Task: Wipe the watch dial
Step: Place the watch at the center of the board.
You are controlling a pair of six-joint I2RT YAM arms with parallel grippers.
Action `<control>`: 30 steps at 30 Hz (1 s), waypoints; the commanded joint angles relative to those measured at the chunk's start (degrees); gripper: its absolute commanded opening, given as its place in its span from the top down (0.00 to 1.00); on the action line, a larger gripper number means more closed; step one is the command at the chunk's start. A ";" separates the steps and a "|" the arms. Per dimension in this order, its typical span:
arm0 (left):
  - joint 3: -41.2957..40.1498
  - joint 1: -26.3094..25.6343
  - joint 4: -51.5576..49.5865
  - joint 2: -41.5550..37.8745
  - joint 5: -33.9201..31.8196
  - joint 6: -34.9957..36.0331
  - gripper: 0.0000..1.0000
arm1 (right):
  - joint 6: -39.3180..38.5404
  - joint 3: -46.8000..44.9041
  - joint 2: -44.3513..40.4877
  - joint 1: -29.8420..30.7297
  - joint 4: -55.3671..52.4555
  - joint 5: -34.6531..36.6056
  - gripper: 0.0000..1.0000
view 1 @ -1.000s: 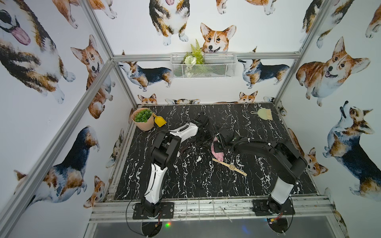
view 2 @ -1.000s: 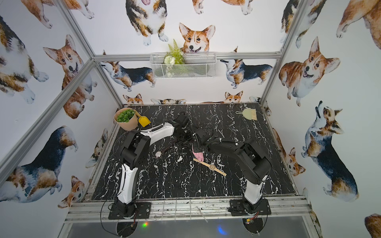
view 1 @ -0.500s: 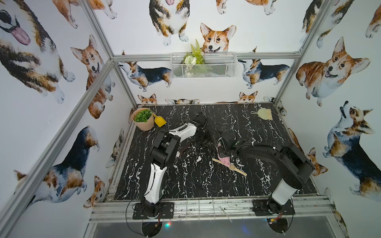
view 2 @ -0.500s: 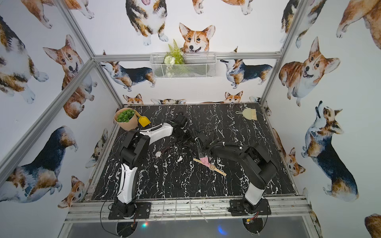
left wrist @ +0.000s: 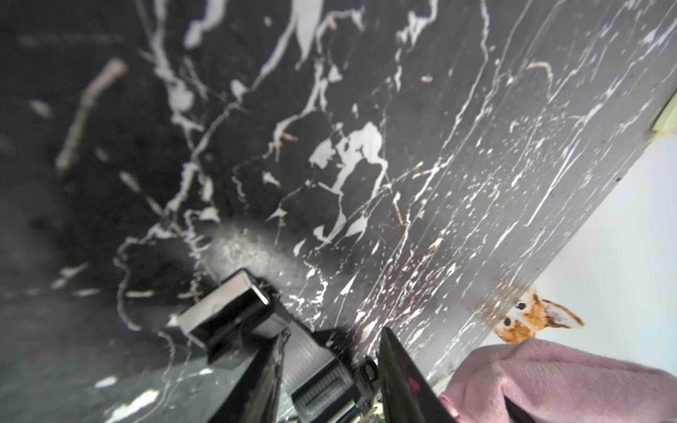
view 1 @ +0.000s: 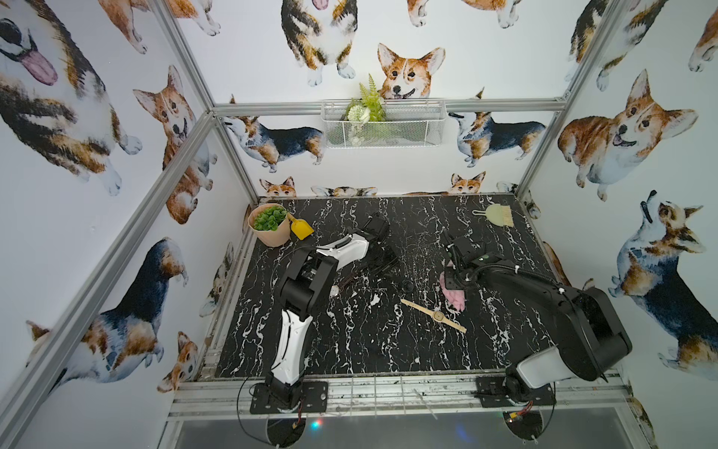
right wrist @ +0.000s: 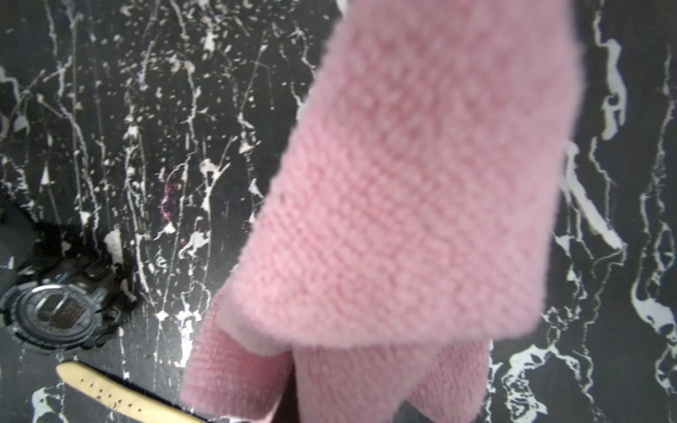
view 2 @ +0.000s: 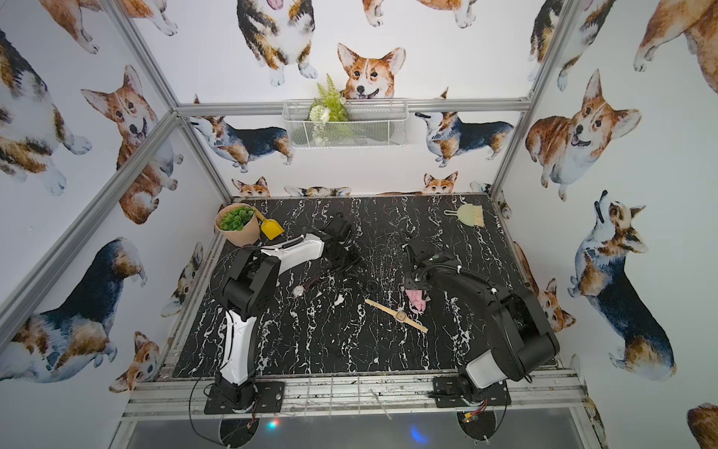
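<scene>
Right gripper (view 1: 451, 285): fingers closed on the pink cloth (view 1: 455, 299), which hangs from them just right of frame centre in both top views. In the right wrist view the cloth fills the centre and right of the frame and hides the fingers. Tan watch (view 1: 439, 316): it lies flat on the table (view 1: 349, 350) with the dial facing up and the strap stretched diagonally from upper left to lower right. The dial sits just below and left of the cloth's lower edge, and whether cloth and dial touch cannot be told. In the right wrist view one strap end runs behind the cloth at the bottom edge of the frame. Black watch (view 1: 407, 286): it is held by its strap in the left gripper, up and left of the tan watch, near it but apart. Silver watch (view 2: 298, 290): it is left of centre, beside the left arm's elbow. Left gripper (left wrist: 317, 311): fingers stand partly apart with the black watch's strap between them. In both top views it sits a little below frame centre, well apart from the tan watch. Pot (view 1: 268, 233) and yellow scoop (view 1: 301, 229): upper left corner of the table, side by side. Brush (view 1: 495, 215): upper right corner of the table.
</scene>
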 commanded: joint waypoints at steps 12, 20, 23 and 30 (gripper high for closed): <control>-8.95 1.94 -10.11 -6.42 -17.26 -7.53 0.54 | 0.33 0.75 2.92 -1.42 -3.90 -5.36 0.52; -6.50 1.92 -11.52 -12.53 -19.13 -3.93 0.50 | 0.55 3.03 -2.56 -0.96 -4.93 -7.18 0.46; -5.14 1.83 -12.20 -14.54 -19.91 -2.95 0.48 | 0.07 3.37 -3.85 0.86 -4.77 -8.40 0.46; -5.96 1.82 -10.86 -18.31 -19.29 -3.01 0.46 | 1.69 3.41 -2.66 5.94 -3.95 -9.18 0.46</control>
